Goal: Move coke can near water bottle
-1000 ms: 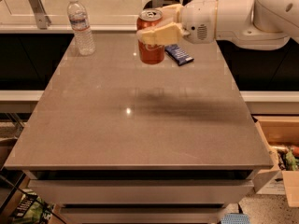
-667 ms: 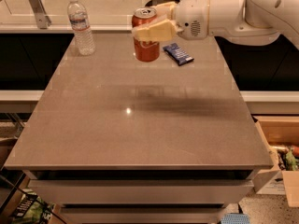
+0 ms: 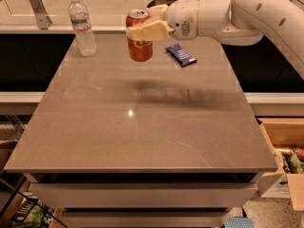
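Note:
My gripper is shut on the coke can, a red-orange can with a silver top, and holds it upright above the far part of the grey table. One cream finger crosses the can's front. The water bottle, clear with a white cap and a blue-and-white label, stands upright at the table's far left corner, to the left of the can with a gap between them.
A flat dark-blue snack packet lies on the table just right of the can. My white arm reaches in from the upper right. A cardboard box sits on the floor at the right.
My gripper has carried the coke can to the left, toward the water bottle, and away from the blue packet. The bottle and packet have not moved.

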Tool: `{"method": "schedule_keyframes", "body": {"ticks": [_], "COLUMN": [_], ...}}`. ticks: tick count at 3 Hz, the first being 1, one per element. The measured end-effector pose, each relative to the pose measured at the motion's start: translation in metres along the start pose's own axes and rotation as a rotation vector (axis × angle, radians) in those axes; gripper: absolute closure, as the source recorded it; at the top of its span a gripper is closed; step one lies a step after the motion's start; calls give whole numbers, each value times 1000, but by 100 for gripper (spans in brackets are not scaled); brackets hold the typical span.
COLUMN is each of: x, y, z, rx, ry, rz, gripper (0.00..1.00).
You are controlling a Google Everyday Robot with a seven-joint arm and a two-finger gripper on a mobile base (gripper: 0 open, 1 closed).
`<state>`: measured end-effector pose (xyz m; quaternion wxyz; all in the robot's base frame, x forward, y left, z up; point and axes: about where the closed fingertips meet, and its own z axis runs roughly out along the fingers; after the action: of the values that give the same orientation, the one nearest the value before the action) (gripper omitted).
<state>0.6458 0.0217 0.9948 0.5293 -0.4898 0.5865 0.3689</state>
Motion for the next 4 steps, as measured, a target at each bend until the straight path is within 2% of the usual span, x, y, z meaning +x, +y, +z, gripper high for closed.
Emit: {"method": "schedule_keyframes", "body": {"ticks": [2,4], "x": [13,22], "y": [-18,-35], "z": [27,57], "rx": [16,29], "ry": [-8,32], "rz": [13,-1], "gripper": [100,100]}}
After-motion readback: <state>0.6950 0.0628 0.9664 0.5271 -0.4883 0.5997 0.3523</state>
